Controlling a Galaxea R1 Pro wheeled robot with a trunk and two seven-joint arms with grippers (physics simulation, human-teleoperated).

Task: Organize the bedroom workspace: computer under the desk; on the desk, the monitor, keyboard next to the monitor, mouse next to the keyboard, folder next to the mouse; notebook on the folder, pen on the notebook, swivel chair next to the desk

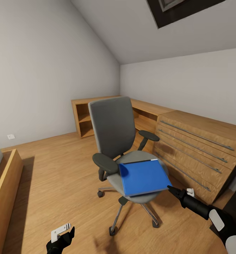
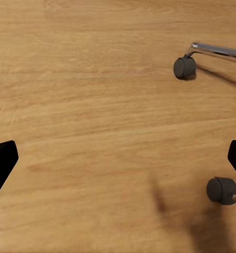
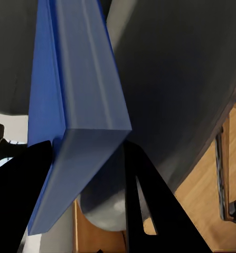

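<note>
head view: the folder [image 1: 143,177] lies flat on the seat of the swivel chair [image 1: 114,130], one corner jutting past the seat's front edge toward the right end effector [image 1: 172,190]. that end effector's tip is at this overhanging corner. it looks a stiff, thin, light slab with a smooth cover, so it will likely slide on the fabric if pushed; the free corner or the edge beside it seems the sensible place to pinch. the left end effector [image 1: 67,235] hangs low over the wooden floor [image 1: 61,176], cut off by the picture's edge. a wooden drawer chest [image 1: 195,151] stands behind the chair; the bench itself is out of frame.

left wrist view: the fingers stand wide apart at either edge, holding nothing, with bare floor and two chair castors [image 2: 185,67] beyond.

right wrist view: the folder's corner [image 3: 81,105] sits between the two dark fingers [image 3: 144,205], which are spread on either side of it. whether the pads already touch the cover is hard to make out, as the fingers are black silhouettes.
</note>
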